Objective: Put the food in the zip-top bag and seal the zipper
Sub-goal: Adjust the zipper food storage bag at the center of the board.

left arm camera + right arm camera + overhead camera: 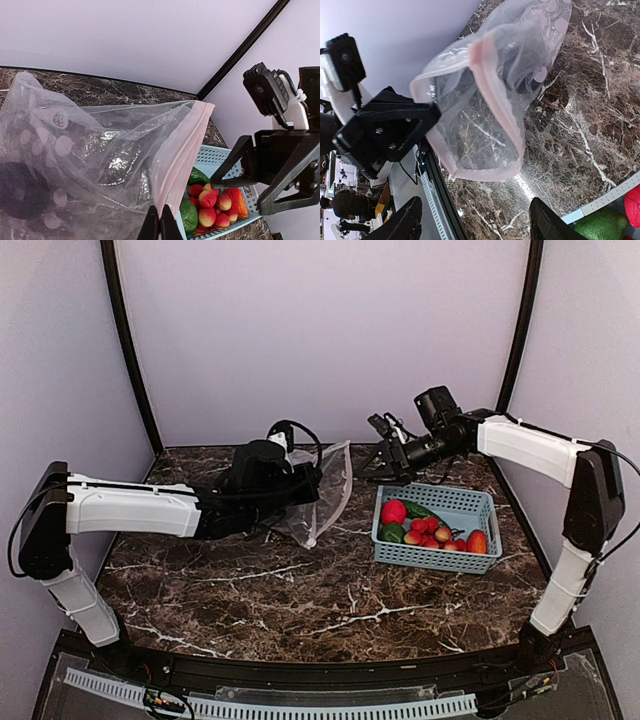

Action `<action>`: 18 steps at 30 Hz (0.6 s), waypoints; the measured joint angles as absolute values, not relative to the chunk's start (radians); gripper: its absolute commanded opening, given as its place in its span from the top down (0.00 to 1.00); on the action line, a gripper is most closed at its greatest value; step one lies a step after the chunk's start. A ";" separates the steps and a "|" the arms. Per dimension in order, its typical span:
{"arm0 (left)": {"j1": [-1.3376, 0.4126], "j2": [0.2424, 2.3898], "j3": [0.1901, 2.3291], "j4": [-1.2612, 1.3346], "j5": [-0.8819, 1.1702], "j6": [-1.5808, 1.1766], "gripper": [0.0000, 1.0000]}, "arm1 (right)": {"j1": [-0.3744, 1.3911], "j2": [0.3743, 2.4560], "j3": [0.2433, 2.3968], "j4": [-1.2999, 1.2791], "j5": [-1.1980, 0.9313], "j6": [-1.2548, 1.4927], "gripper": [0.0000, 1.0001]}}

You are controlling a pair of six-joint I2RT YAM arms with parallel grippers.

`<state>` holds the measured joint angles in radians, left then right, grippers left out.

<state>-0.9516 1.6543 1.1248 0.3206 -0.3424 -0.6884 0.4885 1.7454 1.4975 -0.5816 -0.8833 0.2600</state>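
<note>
Clear crinkly plastic with faint grey dots is what I see first: the zip-top bag (328, 488) is held up at the back of the table (300, 590), a little left of the middle. Its mouth is open and turned toward the right side. The zipper (181, 150), a thin pinkish-white strip, runs around this mouth, and in the right wrist view it makes a wide loop, so it is not sealed. The left gripper (159, 221) has its two fingers pressed together on the edge of the bag, at the zipper strip, and keeps the mouth up. A dark shape shows through the plastic low in the bag, but I cannot tell what it is. The food lies in the light-blue basket (437, 558), just to the right of the bag: the strawberries (428, 531) in the middle, the green vegetables (392, 533) at the left end, the orange-red piece (477, 541) at the right end. The right gripper (476, 200) hovers between the bag's mouth and the back-left corner of the basket, fingers spread wide and holding nothing.
</note>
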 measured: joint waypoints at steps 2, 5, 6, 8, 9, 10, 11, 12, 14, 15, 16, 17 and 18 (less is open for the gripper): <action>-0.951 1.653 1.125 0.326 -0.338 -0.693 0.99 | 0.498 1.777 1.500 -0.582 -0.873 0.257 0.46; -0.951 1.653 1.125 0.329 -0.330 -0.696 0.99 | 0.512 1.843 1.530 -0.587 -0.859 0.248 0.56; -0.951 1.653 1.125 0.329 -0.328 -0.696 0.99 | 0.515 1.868 1.544 -0.589 -0.854 0.247 0.61; -0.951 1.653 1.125 0.332 -0.324 -0.697 0.99 | 0.519 1.910 1.580 -0.592 -0.852 0.245 0.82; -0.951 1.653 1.125 0.333 -0.324 -0.696 0.99 | 0.520 1.929 1.600 -0.591 -0.850 0.243 0.99; -0.951 1.653 1.125 0.334 -0.323 -0.696 0.99 | 0.522 1.942 1.615 -0.591 -0.847 0.235 1.00; -0.951 1.652 1.125 0.335 -0.323 -0.696 0.99 | 0.524 1.955 1.635 -0.593 -0.840 0.240 1.00; -0.951 1.651 1.125 0.335 -0.324 -0.694 0.99 | 0.524 1.963 1.652 -0.598 -0.834 0.239 1.00; -0.950 1.647 1.125 0.331 -0.332 -0.683 0.99 | 0.524 1.967 1.679 -0.614 -0.825 0.236 1.00; -0.949 1.639 1.125 0.322 -0.338 -0.672 0.99 | 0.524 1.967 1.695 -0.631 -0.824 0.230 1.00; -0.944 1.629 1.126 0.307 -0.346 -0.656 0.99 | 0.524 1.964 1.709 -0.646 -0.822 0.221 1.00; -0.941 1.613 1.139 0.269 -0.360 -0.628 0.99 | 0.524 1.957 1.718 -0.657 -0.820 0.213 1.00; -0.938 1.608 1.146 0.257 -0.365 -0.617 0.99 | 0.524 1.943 1.720 -0.667 -0.816 0.204 1.00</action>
<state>-0.9382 1.6081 1.1461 0.2569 -0.3649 -0.6167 0.5236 1.9434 1.7199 -0.6670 -0.8162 0.2035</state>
